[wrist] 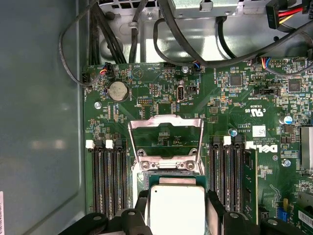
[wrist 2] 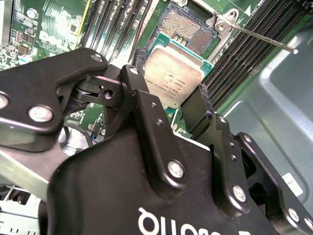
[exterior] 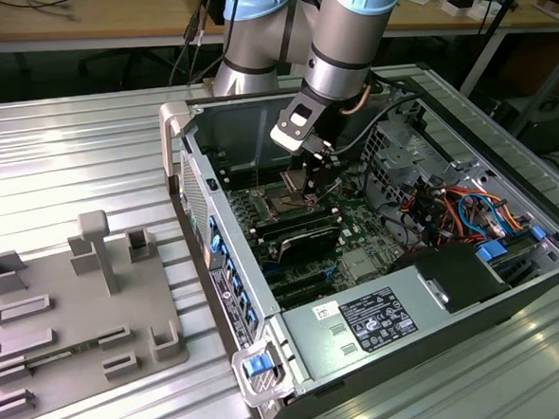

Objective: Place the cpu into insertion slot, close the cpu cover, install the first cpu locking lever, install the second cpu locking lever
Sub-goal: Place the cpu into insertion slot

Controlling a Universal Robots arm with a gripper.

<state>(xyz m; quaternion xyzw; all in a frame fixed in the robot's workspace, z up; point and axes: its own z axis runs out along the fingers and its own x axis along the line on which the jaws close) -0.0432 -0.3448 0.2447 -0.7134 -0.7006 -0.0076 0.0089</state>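
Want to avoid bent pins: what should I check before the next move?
1. cpu gripped: ok. The gripper is shut on it by two opposite edges.
2. cover open: ok. It stands raised off the slot.
3. slot free: ok. The part seen in the second wrist view is bare pins with nothing lying on them.
4. lever released: ok for the one sticking out sideways; the other, cannot tell.
5. cpu square over slot: cannot tell.
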